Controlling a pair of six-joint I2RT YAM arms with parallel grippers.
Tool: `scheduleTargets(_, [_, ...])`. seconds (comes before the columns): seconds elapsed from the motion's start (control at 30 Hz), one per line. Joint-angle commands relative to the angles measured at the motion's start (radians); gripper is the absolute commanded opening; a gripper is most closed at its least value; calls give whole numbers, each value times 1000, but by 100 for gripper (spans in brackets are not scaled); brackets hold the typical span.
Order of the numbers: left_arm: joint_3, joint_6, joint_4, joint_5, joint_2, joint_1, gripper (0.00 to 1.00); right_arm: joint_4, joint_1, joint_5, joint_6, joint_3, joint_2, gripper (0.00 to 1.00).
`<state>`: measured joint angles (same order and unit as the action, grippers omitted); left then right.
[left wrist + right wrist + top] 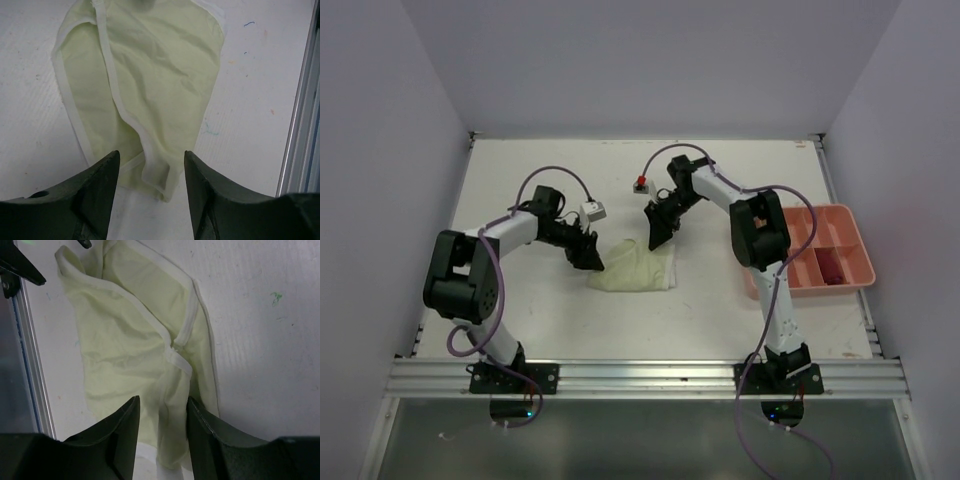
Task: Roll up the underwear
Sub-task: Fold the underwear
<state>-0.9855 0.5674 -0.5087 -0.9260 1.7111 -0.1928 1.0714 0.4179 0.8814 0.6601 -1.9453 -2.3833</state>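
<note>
— Where is the underwear lying?
— Rumpled, on the middle of the desk.
— And the pincers?
— Left pincer and right pincer are both gaping, released, each straddling one end of it.

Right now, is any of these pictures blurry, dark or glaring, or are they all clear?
Top view: soft, even light, only faint shadows, no glare, and the pale underwear is clear. Left wrist view: the underwear is bright and crisp, but the dark fingers close to the lens look soft. Right wrist view: dimmer, with the underwear shaded near the fingers.
</note>
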Motion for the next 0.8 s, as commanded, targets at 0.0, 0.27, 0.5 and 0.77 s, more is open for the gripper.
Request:
scheduleTargets(0.0, [-27,-55,32,-17,30,-14,56,58,-2,31,-57,-46,-28,45])
scheduleTargets(0.27, [-39,-47,18,-20,44,-16,21,113,-2,2,-99,-76,-96,49])
scheduleTargets(0.5, [27,-17,19,9,-54,12,7,154,-2,-4,-103,-75,-119,54])
scheduleTargets(0.77, [70,-23,47,55,-79,55,1,150,-4,-28,-93,-43,-106,56])
